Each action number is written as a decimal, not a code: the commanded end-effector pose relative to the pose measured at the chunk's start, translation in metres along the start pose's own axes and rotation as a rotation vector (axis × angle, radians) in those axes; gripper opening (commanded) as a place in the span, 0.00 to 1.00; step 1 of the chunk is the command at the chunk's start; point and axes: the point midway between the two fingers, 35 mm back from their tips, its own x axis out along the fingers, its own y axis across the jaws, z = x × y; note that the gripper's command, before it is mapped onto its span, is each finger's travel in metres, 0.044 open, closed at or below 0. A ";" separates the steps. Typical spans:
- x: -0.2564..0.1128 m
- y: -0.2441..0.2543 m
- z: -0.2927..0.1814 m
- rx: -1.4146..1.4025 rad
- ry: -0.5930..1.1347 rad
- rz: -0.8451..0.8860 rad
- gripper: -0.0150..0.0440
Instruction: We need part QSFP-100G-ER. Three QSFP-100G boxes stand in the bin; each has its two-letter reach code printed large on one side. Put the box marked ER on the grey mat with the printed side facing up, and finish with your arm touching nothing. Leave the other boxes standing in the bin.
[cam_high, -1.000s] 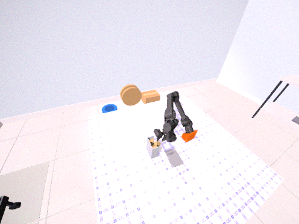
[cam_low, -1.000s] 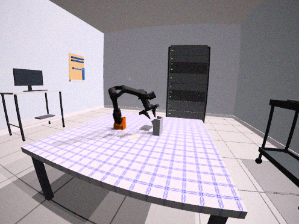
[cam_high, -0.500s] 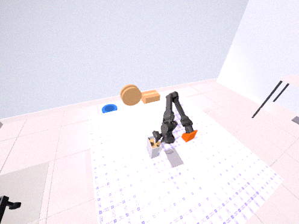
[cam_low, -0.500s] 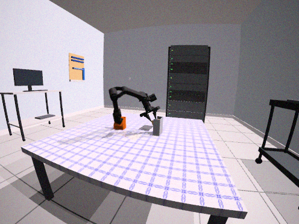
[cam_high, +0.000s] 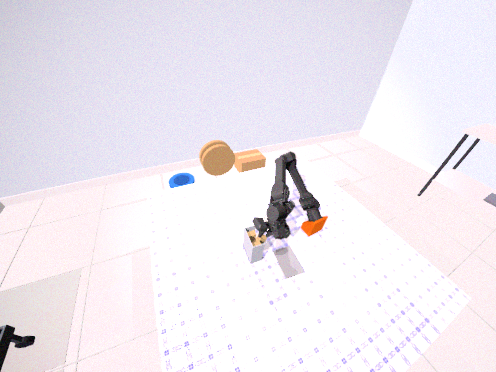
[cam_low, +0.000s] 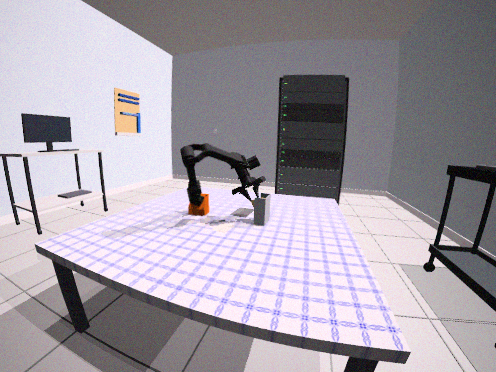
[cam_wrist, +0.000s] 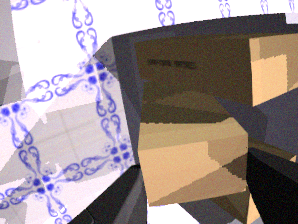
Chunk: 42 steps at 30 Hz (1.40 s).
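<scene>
- Table (cam_high: 225, 320) (cam_low: 305, 260) found covered in a white, violet-patterned cloth, extending beneath the gripper (cam_high: 261, 231) (cam_low: 255, 197) (cam_wrist: 193, 159) on all sides.
- Floor (cam_low: 385, 250) noted as pale tile; well behind the tool, as seen in the exterior view, a dark server rack (cam_low: 344, 145) is stood against a grey wall (cam_low: 225, 100).
- Desk (cam_low: 55, 153) with a monitor (cam_low: 46, 128), and a black cart (cam_low: 437, 235), are placed well apart from the tool, on opposite sides of the room.
- Grey bin (cam_high: 254, 253) (cam_low: 262, 212) (cam_wrist: 126, 92) is stood upright directly below the tool; its walls are set close around the working space.
- Tan box (cam_wrist: 192, 172) is seen inside the bin, between the fingers; other boxes (cam_wrist: 270, 72) are stood beside it. The reach codes cannot be read, so the ER box cannot be identified.
- Tool is recorded as partly closed, one finger at each side of the tan box; whether it is clenched on it cannot be told.
- Grey mat (cam_high: 289, 264) (cam_low: 242, 212) is laid on the table, near the tool and just beside the bin.
- Blue ring (cam_high: 175, 183) and wooden discs (cam_high: 218, 159) are shown well beyond the tool in the top view only.
- Dark, illegible print (cam_wrist: 172, 64) is shown in the wrist view only.
</scene>
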 end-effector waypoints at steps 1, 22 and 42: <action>0.000 0.000 0.000 0.001 0.000 0.000 0.51; -0.023 0.000 0.002 -0.002 -0.006 0.004 0.51; -0.045 0.002 0.001 -0.006 -0.004 0.006 0.51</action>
